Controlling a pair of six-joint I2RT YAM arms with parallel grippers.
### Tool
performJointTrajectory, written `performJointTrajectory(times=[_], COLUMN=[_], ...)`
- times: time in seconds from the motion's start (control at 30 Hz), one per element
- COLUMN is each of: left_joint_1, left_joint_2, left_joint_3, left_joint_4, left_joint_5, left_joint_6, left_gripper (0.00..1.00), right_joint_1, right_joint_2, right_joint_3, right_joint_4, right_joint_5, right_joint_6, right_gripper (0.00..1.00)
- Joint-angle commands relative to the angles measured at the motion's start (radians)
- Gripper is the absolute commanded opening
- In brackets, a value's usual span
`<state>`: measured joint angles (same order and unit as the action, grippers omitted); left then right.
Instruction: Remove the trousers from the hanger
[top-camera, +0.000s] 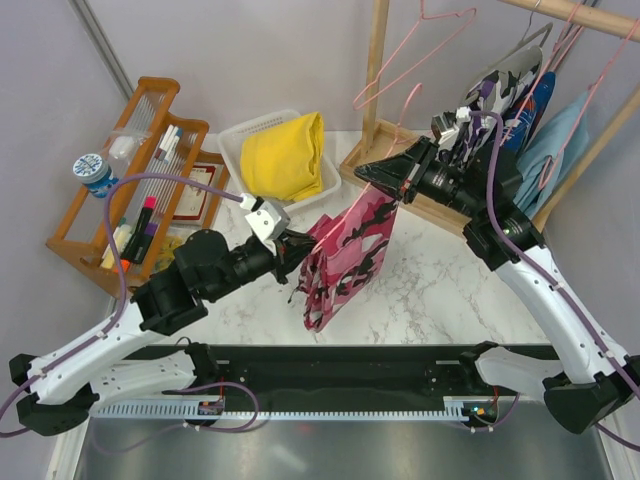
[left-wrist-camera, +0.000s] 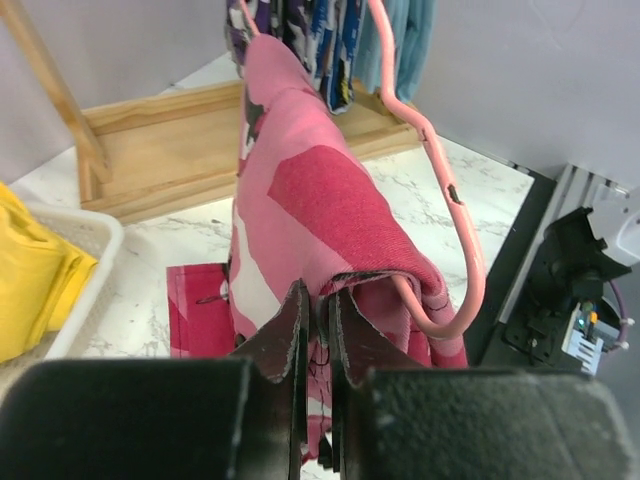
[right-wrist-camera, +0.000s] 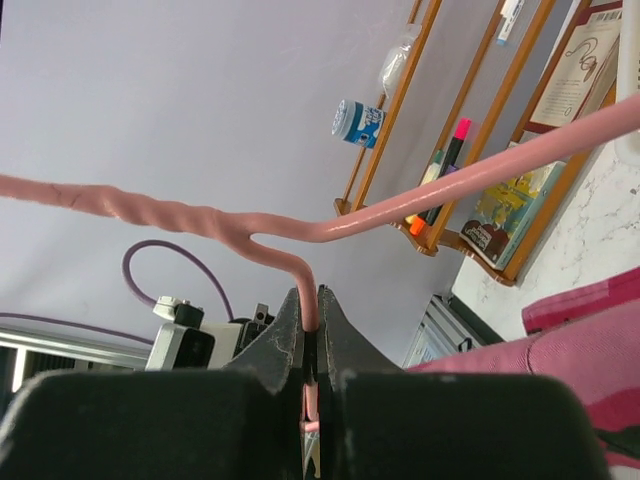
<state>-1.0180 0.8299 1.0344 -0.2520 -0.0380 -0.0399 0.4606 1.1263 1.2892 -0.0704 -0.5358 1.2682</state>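
Pink trousers (top-camera: 345, 255) hung folded over the hanger (left-wrist-camera: 470, 250) above the middle of the table (top-camera: 430, 290). Left gripper (left-wrist-camera: 315, 305): jaws nearly together, pinching a fold of the pink cloth near the hanger's bend. Right gripper (right-wrist-camera: 310, 310): clamped tight on the hanger's wire. Yellow trousers (top-camera: 285, 155) lay in a basket (top-camera: 230, 148) by the table's far edge.

Left arm (top-camera: 200, 270) stretched forward, jaws pinching pink trousers (top-camera: 345, 255), right arm (top-camera: 520, 250) bent inward, jaws clamping hanger (right-wrist-camera: 400, 222)
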Motion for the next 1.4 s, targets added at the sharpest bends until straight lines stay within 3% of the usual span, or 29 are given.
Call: performJointTrajectory(times=[0.0,0.27,0.77,1.03,1.37], left_joint_1=[0.004,0.004,0.004,0.004,0.015], left_joint_2=[-0.06,-0.049,0.101,0.216,0.317], left_joint_3=[0.061,0.164,0.461,0.647,0.696], left_joint_4=[0.079,0.128,0.168,0.194,0.312], left_joint_5=[-0.175,-0.275,-0.275,-0.295,-0.372], left_joint_6=[0.023,0.09,0.25,0.419,0.587], left_gripper=[0.02,0.02,0.02,0.02,0.02], right_joint_1=[0.006,0.004,0.001,0.001,0.001], right_joint_2=[-0.082,-0.137,-0.188,-0.218,-0.278], right_joint_3=[-0.016,-0.102,-0.237,-0.298,-0.415], right_joint_4=[0.086,0.073,0.04,-0.009,-0.051], right_joint_5=[-0.016,-0.018,-0.032,-0.064,-0.075], right_joint_6=[0.037,0.03,-0.004,-0.036,-0.07], right_gripper=[0.0,0.0,0.0,0.0,0.0])
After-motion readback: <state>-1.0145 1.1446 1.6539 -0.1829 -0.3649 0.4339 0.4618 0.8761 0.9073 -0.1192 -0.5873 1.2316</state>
